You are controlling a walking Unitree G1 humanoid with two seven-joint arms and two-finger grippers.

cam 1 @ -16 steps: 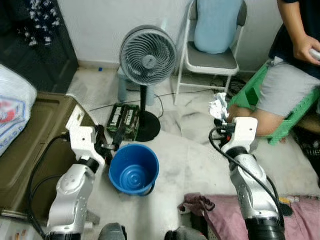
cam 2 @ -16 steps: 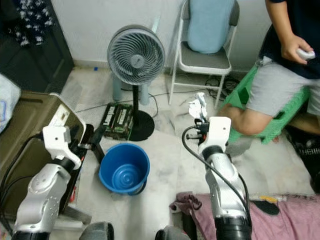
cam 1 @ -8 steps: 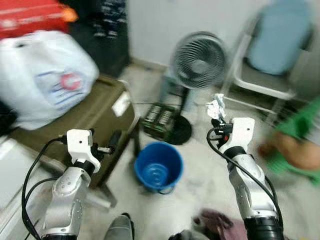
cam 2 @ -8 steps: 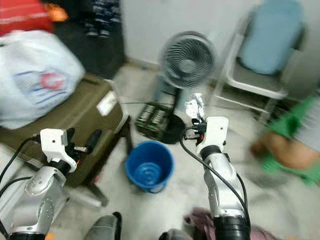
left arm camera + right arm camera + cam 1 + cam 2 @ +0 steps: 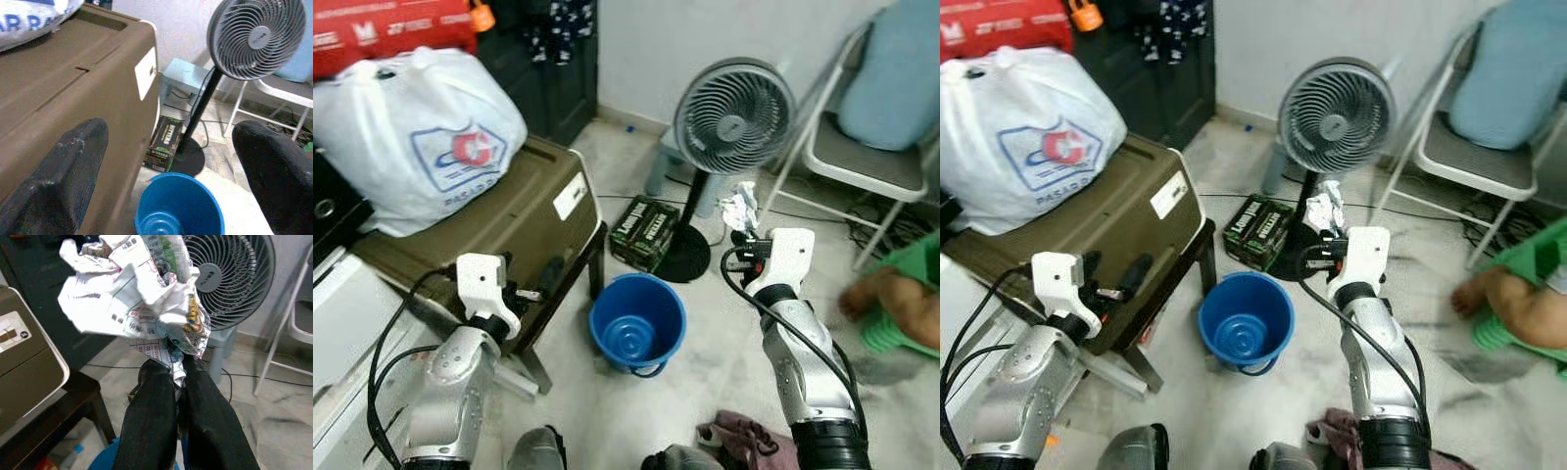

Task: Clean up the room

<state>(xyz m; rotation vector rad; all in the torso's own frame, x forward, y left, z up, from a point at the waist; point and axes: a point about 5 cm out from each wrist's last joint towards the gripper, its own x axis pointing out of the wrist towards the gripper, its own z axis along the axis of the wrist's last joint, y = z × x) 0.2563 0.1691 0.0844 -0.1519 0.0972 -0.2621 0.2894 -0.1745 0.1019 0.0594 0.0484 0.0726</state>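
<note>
Above the floor and to the right of the blue bucket, a crumpled paper wad is held clenched in the right pincer, whose two black fingers are pressed together on the lower fold of the wad. The wad is carried just in front of the standing fan, beside the bucket's rim and not over its mouth. The left pincer is held released, its fingers spread wide, close to the side of the brown case, on which a white plastic bag is laid.

The step in hand is judged to be the dropping of the wad into the bucket. For this to be done well, the right wrist should be brought leftward and a little down until the wad is hung over the middle of the opening, and only then should the grip be released; paper so light is likely to be deflected if it is let go from high up or from over the rim. The fan's pole and the green carton behind the bucket should be kept clear of. A person's leg is seen near on the right, so a wide swing to that side is best avoided.
</note>
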